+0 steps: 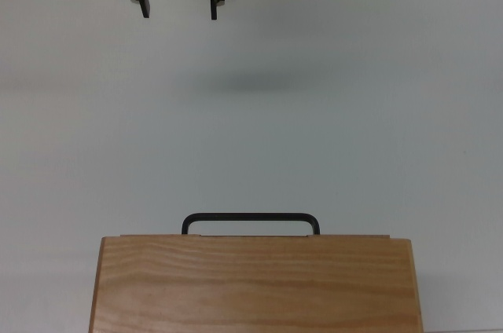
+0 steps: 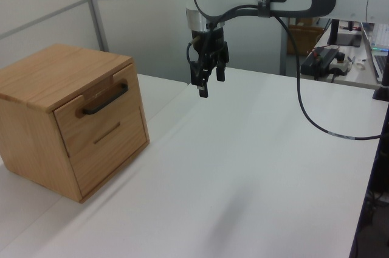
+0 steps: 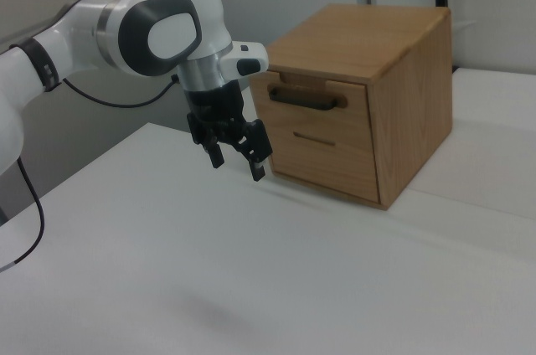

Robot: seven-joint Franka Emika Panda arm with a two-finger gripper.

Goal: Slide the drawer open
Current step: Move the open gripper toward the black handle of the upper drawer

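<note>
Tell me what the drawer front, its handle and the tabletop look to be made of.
Drawer front: light wood, visible grain, matte. Handle: a thin black bar, probably painted metal, though plastic can't be ruled out. Tabletop: smooth white surface with a soft sheen, likely laminate.

Light: I see uneven, rather dim light in all three views.
Shadows: soft grey smudge on the table (image 1: 251, 137), upper centre of the top view.
Glare: none I notice.
Focus: top view slightly soft throughout.
</note>
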